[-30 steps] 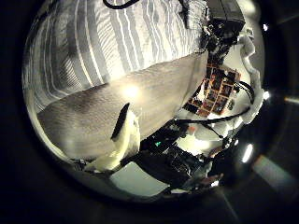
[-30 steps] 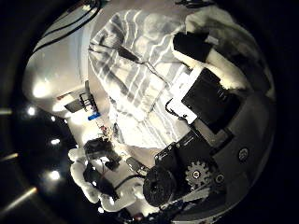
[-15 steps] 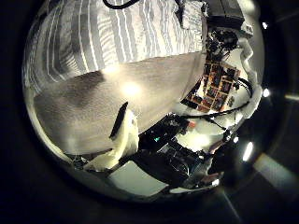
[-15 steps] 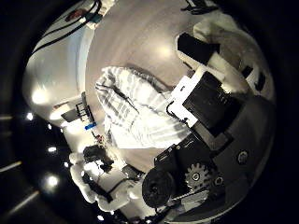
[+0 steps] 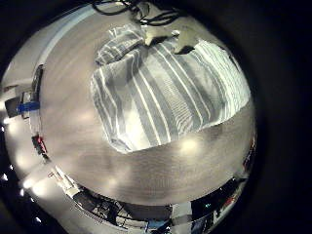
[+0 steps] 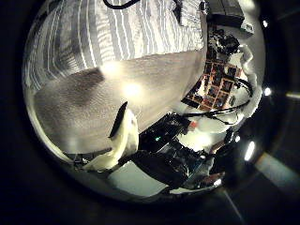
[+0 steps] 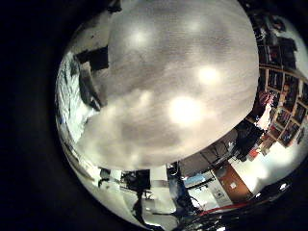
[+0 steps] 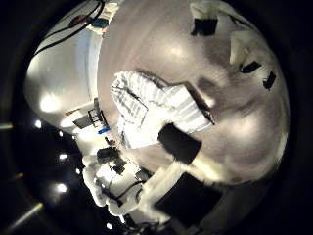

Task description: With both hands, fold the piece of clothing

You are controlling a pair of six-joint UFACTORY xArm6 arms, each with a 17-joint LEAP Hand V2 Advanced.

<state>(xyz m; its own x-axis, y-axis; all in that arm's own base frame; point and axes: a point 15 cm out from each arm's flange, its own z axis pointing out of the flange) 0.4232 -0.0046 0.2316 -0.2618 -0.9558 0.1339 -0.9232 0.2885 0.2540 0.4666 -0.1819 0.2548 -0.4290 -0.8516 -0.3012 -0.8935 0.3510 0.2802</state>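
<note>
The striped piece of clothing lies folded on the table in the left little finger side palm view, with a hand at its far edge. In the left thumb side palm view it lies beyond bare table, and one straight finger of my left hand points toward it without touching. In the right thumb side palm view the clothing lies small and away from my right hand, whose fingers are spread and hold nothing. The right little finger side palm view shows the clothing beside bare table.
Shelves with boxes stand beyond the table's edge in the left thumb side palm view. Cables lie past the table's edge in the right thumb side palm view. Room furniture shows beyond the table.
The right palm view has drawn back from the clothing, which now looks smaller. The right hand's fingers have gone from curled to spread. The left thumb view has shifted slightly.
</note>
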